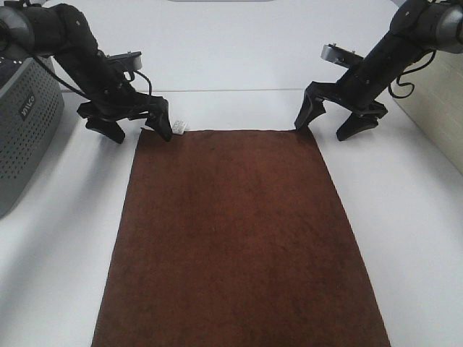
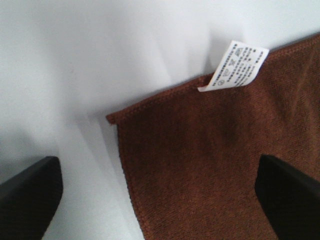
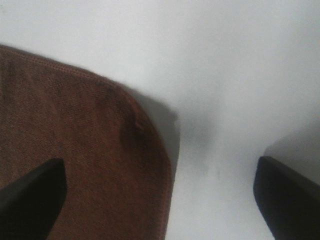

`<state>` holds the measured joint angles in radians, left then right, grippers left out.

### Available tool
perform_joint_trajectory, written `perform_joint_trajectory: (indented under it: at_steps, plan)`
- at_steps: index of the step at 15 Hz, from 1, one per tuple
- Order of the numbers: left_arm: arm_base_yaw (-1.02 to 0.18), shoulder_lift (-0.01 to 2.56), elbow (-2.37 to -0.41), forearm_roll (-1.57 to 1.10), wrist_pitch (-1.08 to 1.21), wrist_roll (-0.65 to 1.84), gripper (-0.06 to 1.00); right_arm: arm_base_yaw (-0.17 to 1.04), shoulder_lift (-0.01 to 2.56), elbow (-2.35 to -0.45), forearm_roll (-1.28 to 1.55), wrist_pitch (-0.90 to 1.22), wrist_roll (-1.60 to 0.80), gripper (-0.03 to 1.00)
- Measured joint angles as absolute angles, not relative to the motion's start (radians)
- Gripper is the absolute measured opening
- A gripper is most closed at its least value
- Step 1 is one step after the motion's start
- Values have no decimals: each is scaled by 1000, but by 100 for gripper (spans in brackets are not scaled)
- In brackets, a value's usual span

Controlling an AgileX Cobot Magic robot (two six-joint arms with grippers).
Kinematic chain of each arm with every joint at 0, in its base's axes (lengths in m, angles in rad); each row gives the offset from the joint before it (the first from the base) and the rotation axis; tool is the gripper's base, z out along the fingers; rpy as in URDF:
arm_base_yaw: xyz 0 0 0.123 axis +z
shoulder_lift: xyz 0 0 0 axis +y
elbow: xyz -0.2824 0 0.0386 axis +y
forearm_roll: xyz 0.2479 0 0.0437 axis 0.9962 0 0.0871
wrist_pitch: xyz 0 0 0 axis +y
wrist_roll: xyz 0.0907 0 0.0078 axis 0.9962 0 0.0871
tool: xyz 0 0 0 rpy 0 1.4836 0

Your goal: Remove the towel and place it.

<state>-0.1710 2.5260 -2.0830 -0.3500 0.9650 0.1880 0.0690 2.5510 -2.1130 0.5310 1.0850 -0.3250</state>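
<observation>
A white tabletop (image 1: 405, 217) fills the scene. The dark brown towel (image 1: 239, 238) lies flat down its middle, and a grey perforated box (image 1: 25, 130) sits off the towel's left edge.

The towel's far hem runs between the two grippers, with its white care tag (image 1: 179, 127) on that hem near the left corner. The step in hand looks like pinching the two far corners.

To do it well, each gripper should come down with one finger on the cloth and the other on bare table just outside the corner. Both should then close at the same time and lift evenly, so the long cloth does not skew or drag.

The left gripper (image 1: 137, 132) straddles the left far corner with its jaws spread wide and nothing held. The tag lies just beyond that corner along the hem.

The right gripper (image 1: 324, 128) straddles the rounded right far corner in the same way, also spread wide and empty.

Both arms slope down from beyond the towel's far end, wrists pitched so the fingers point at the table. Whether the tips touch the table cannot be told.
</observation>
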Motion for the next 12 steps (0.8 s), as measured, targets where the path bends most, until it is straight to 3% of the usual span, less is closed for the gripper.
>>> perform_joint_trajectory:
  at_steps: [3, 7, 10, 12]
  plan:
    - [-179, 2538, -2092, -384, 965, 188, 96, 102, 2563, -2120, 551, 1078, -325, 97]
    - [-242, 2542, -2092, -391, 960, 188, 83, 180, 2569, -2121, 543, 1016, -325, 88]
    - [-255, 2547, -2092, -394, 959, 188, 61, 185, 2572, -2121, 510, 1002, -325, 71]
    - [-255, 2551, -2092, -369, 950, 188, 38, 185, 2572, -2121, 463, 990, -325, 54]
